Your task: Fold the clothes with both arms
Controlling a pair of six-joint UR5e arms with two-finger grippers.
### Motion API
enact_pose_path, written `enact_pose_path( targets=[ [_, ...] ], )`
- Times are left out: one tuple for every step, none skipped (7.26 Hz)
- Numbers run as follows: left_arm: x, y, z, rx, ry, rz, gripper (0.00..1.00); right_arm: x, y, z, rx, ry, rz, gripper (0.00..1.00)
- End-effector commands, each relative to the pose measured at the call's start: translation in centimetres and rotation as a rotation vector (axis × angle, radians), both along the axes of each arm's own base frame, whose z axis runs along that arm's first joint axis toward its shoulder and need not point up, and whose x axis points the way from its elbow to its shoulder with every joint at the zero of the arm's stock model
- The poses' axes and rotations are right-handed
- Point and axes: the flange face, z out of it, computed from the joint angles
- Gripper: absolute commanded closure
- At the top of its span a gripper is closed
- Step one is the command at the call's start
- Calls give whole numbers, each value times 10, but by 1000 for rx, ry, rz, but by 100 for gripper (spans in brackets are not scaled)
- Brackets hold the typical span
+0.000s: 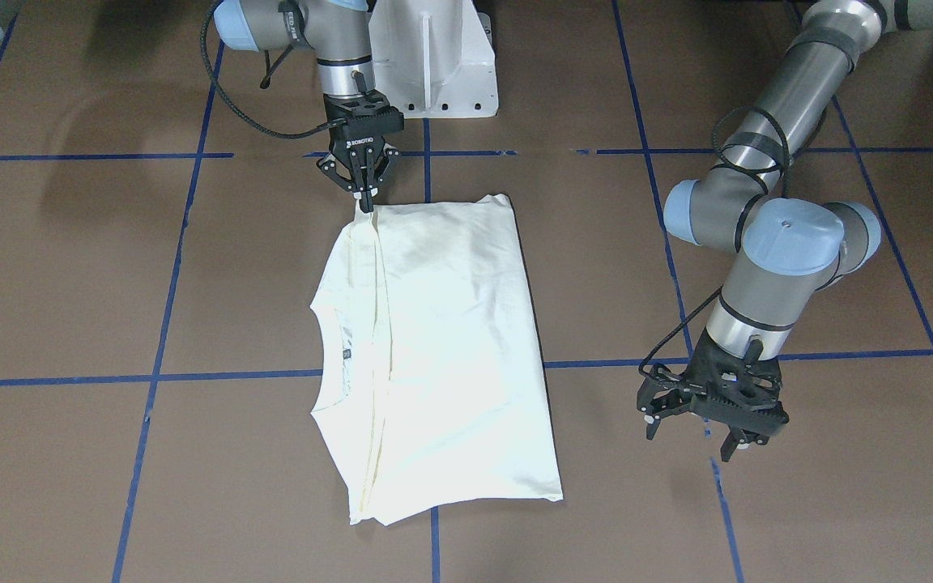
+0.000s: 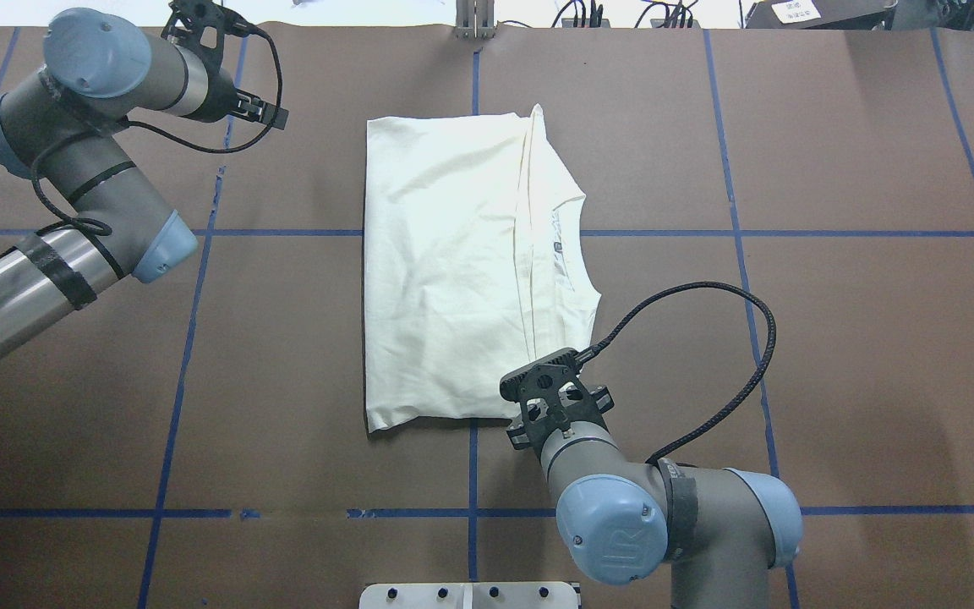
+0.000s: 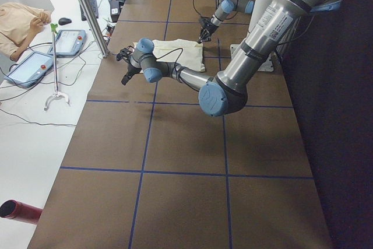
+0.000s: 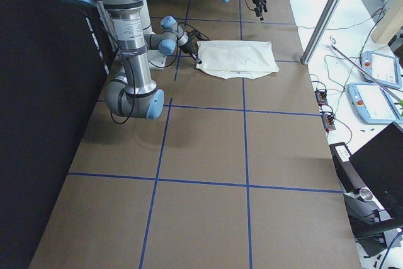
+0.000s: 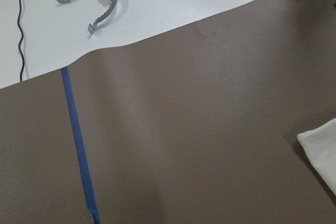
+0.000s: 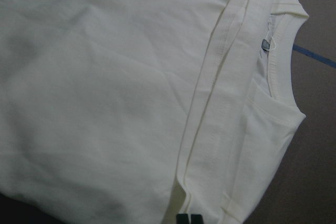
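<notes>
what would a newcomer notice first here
The cream T-shirt lies folded into a rectangle, plain side up, on the brown table. The right gripper has its jaws shut on the shirt's collar-side corner nearest the robot, while the left gripper hangs apart, jaws open, near the far edge.

I see the cream fabric T-shirt [image 1: 450, 340] folded into a flat oblong, plain back up, collar showing along one long edge, just before the white pedestal [image 1: 434, 57], with the black two-finger right gripper [image 1: 366, 197] pinching its pedestal-side corner and the black left gripper [image 1: 692, 437] hanging spread, farther from the pedestal and well clear.
</notes>
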Motion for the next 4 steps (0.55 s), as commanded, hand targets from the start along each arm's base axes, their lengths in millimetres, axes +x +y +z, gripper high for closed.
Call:
enact_pose_path(
  targets=[
    [2,1,0,-4,3,0,0,24,2,29,-58,-8,52,100],
    [5,3,0,-9,9,0,0,41,5,43,-79,-8,70,100],
    [7,4,0,-11,8,3,0,46,7,55,-117,-19,102,100],
    [7,4,0,-12,9,2,0,43,12,57,-150,-41,125,100]
  ],
)
